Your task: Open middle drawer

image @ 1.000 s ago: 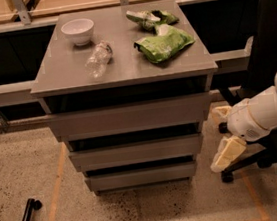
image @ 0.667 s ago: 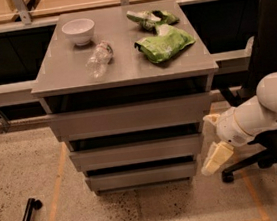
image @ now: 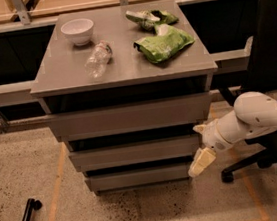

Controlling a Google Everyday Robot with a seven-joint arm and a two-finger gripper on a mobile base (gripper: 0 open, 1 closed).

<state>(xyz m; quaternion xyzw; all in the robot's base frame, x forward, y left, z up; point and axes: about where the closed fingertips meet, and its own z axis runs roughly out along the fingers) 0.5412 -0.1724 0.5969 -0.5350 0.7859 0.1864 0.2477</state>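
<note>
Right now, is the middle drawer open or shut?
Shut: the middle drawer shows no inside; the gripper is beside its right end.

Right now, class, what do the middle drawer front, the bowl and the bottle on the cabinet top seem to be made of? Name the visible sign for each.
The middle drawer: probably matt grey laminate or painted board; flat, even, no gloss. The bowl: likely glazed ceramic, white with soft sheen. The bottle: clear plastic, see-through, lying down. The gripper hangs by the drawer's right end.

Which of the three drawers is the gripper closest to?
The middle drawer: the gripper sits beside its right end, below the top drawer, above the bottom drawer.
</note>
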